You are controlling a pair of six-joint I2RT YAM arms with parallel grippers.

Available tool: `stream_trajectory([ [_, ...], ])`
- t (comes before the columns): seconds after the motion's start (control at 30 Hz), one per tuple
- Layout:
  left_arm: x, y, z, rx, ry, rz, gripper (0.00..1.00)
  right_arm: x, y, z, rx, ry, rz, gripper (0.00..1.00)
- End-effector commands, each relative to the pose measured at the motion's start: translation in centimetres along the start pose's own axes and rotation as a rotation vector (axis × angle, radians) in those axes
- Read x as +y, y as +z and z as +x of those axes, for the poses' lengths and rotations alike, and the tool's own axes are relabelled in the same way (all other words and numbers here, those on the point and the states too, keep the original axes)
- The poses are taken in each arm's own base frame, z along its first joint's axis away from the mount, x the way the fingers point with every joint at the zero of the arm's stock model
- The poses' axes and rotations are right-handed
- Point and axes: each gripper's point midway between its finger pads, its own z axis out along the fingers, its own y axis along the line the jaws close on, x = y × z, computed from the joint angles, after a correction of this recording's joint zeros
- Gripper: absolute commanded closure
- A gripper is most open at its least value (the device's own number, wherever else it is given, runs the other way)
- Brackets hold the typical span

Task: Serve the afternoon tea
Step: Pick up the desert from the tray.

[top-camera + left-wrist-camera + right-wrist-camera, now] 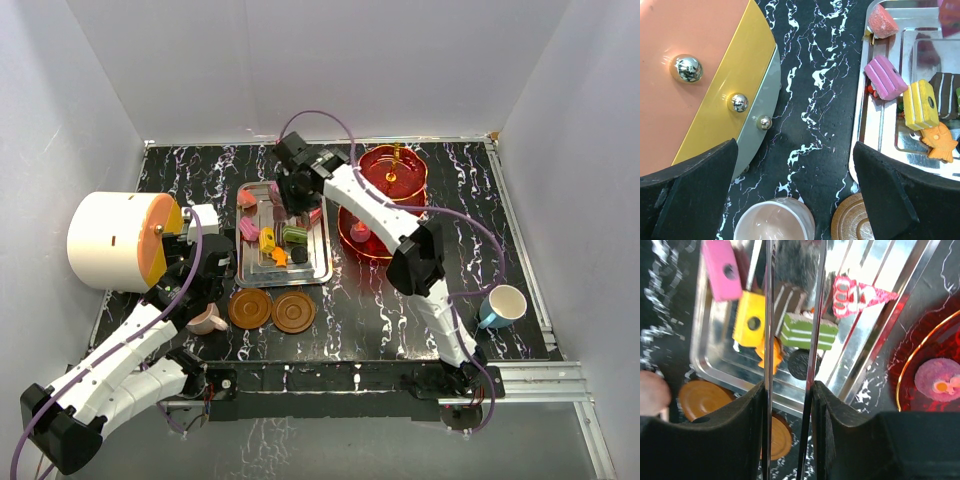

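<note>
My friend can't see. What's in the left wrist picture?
The open left gripper hovers over a pale pink cup on the black marbled table. A flat silver tray of colourful sweets lies right, an orange-faced drum left.

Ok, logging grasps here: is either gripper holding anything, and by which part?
Right gripper squeezes thin metal tongs across their two arms; left gripper is open, holding nothing.
</note>
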Motion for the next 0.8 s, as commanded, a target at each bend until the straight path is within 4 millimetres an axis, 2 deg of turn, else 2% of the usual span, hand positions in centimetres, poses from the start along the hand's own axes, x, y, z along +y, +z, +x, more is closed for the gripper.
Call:
stream_trajectory([
  [0.0,0.6,-0.1,-0.4,-0.016,-0.017,-0.024,0.01,-1.4,0.3,1.4,0.025,-0.139,0.157,0.66],
  [0.13,0.5,0.0,-0.4,-0.015,-0.016,-0.022,0.01,-1.6,0.0,1.5,-0.016,-0.277,0.283,0.65],
  [0.33,0.5,-0.1,-0.4,-0.015,-0.02,-0.024,0.01,-0.1,0.2,1.9,-0.028,-0.331,0.285,0.62],
  [0.53,0.6,-0.1,-0.3,-0.014,-0.018,-0.026,0.01,2.0,0.4,2.1,-0.029,-0.315,0.169,0.58],
  [0.77,0.3,-0.1,-0.3,-0.012,-0.022,-0.013,0.01,3.3,-1.0,-0.3,-0.119,-0.206,0.089,0.55],
])
